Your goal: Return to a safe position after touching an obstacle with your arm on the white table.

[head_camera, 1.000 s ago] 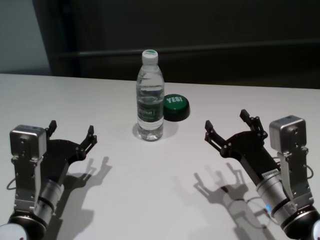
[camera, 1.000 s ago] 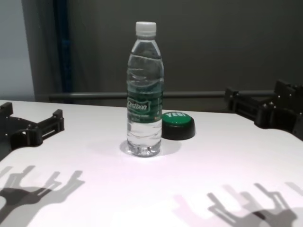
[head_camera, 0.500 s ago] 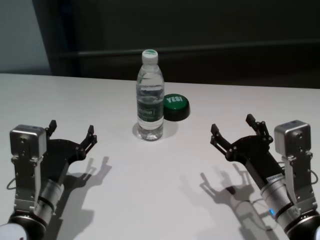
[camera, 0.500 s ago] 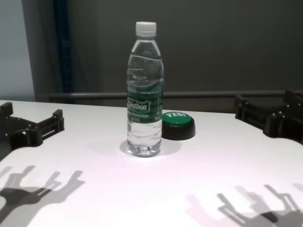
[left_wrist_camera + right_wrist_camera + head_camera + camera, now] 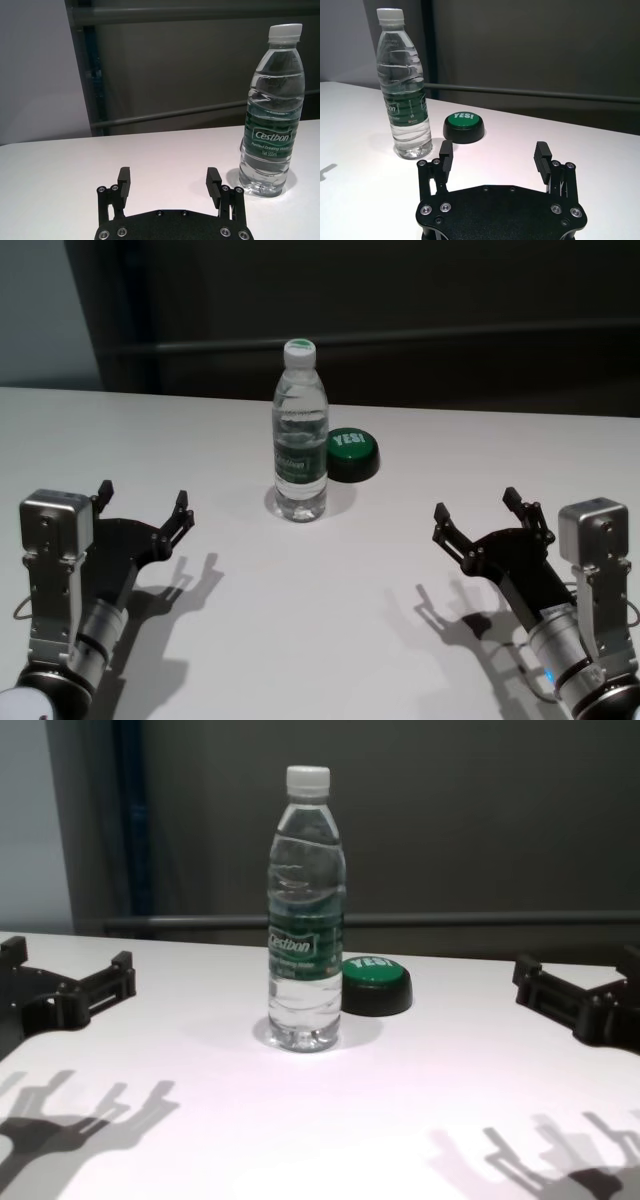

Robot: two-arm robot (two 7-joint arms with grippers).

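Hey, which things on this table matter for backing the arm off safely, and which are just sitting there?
Part of the job:
water bottle, upright
white table
right gripper, open, apart from the bottle

Just there:
green button, beside the bottle
left gripper, open, parked

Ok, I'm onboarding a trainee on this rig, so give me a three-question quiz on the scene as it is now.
1. True or false: the water bottle stands upright on the white table.
2. What lies right behind the bottle? A) a mug B) the green push-button C) a sponge
3. Fill in: the left end effector and the right end effector are both ____, each clear of the bottle.

Key: 1 true; 2 B; 3 open.
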